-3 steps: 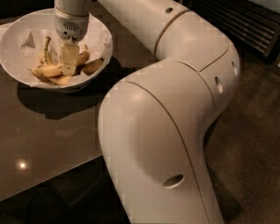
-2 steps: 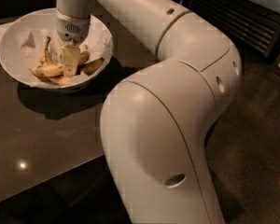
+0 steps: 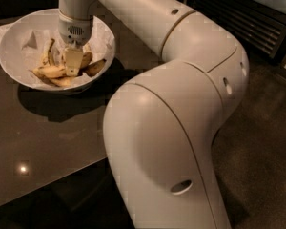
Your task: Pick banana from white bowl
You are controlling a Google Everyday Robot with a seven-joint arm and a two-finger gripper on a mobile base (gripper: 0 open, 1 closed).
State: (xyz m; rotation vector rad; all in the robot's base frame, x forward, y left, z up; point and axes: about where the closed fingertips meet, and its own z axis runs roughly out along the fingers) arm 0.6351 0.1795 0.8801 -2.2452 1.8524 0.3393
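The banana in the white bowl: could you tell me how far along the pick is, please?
Done: the approach; the gripper is down inside the white bowl, right at the banana pieces. In hand: the grasp itself; whether a piece is gripped cannot be seen. Left: lifting a piece clear, since every piece lies in the bowl on the dark table.

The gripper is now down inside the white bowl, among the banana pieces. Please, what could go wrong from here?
1. The banana pieces lie crowded around the gripper, so it may catch two, or squash a soft one.
2. Crumpled paper lines the white bowl; it could lift together with the fruit.
3. A sideways push might slide the bowl on the smooth table.
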